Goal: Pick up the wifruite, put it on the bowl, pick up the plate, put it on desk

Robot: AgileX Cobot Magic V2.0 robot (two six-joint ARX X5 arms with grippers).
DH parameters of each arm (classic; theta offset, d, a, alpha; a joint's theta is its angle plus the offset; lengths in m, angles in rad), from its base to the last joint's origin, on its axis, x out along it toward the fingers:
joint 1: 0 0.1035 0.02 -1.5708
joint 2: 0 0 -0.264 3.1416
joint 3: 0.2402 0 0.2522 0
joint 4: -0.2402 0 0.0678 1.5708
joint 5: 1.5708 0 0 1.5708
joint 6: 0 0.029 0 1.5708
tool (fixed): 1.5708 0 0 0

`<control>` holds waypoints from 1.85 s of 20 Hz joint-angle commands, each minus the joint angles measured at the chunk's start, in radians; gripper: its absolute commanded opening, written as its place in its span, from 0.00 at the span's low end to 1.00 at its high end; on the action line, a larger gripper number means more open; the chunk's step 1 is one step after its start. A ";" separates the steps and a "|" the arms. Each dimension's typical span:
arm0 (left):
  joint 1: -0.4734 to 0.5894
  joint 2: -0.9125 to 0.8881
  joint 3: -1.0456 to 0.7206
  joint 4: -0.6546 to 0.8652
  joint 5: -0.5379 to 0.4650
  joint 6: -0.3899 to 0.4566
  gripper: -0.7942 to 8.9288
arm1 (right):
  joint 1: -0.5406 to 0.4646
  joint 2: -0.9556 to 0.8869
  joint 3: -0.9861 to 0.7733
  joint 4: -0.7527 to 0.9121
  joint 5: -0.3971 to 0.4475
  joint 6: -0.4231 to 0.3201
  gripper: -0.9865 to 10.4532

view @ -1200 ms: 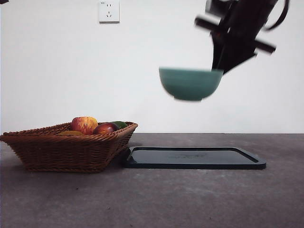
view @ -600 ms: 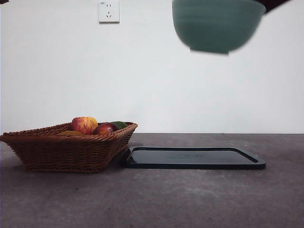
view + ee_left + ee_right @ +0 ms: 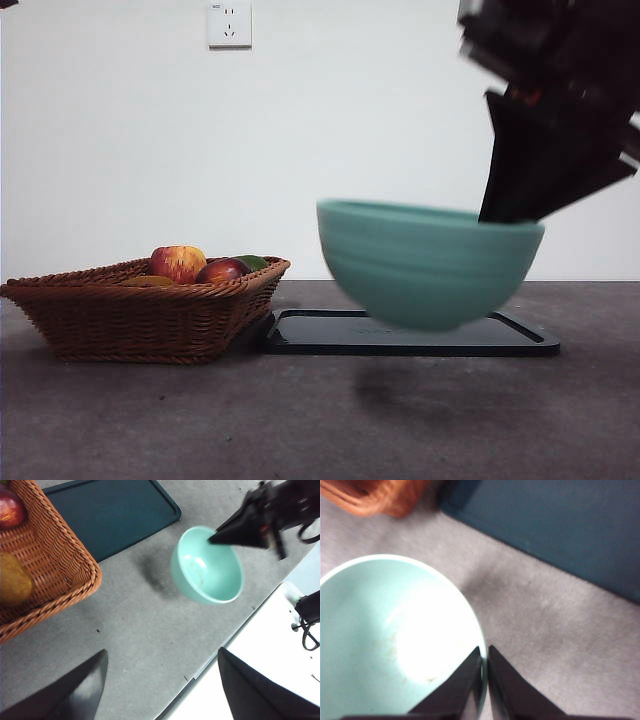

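Bowl [image 3: 428, 262]: teal, held in the air at centre-right of the front view, above the dark grey surface [image 3: 320, 420], clear of it, a shadow beneath; mouth upward, slightly tilted, round with no long axis to tell. Right tool [image 3: 485, 672]: clenched on the bowl's rim, one jaw inside and one outside, seen closely only in the right wrist view; the front view shows it merely as a large dark blurred mass at upper right. The left wrist view shows the bowl's interior from above, holding nothing, with the right tool at the upper right of that frame reaching its rim. Left tool [image 3: 162, 685]: released, jaws wide apart, holding nothing, over the surface's near edge. Black tray [image 3: 410, 333]: flat on the surface, behind the bowl in the front view. Wicker basket [image 3: 140, 310]: lower left of the front view, just beside the tray, holding an apple [image 3: 178, 262] and a dark red fruit [image 3: 222, 270]. Kiwifruit: not made out in any view
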 commanded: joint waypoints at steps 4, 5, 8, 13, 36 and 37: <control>-0.005 0.005 0.010 0.007 0.006 0.009 0.43 | 0.021 0.135 -0.002 0.083 0.005 0.017 0.10; -0.005 0.005 0.010 0.007 0.006 0.009 0.43 | 0.021 0.154 -0.002 0.091 0.005 0.017 0.10; -0.005 0.005 0.010 0.007 0.006 0.009 0.43 | 0.031 0.205 -0.002 0.100 0.014 0.017 0.10; -0.005 0.005 0.010 0.007 0.006 0.009 0.43 | 0.059 0.217 -0.002 0.113 0.051 0.017 0.13; -0.005 0.005 0.010 -0.013 0.006 0.008 0.43 | 0.075 -0.339 0.107 -0.253 -0.113 -0.029 0.29; -0.005 0.005 0.010 -0.014 0.006 0.008 0.44 | 0.075 -0.372 0.107 -0.279 -0.144 -0.029 0.29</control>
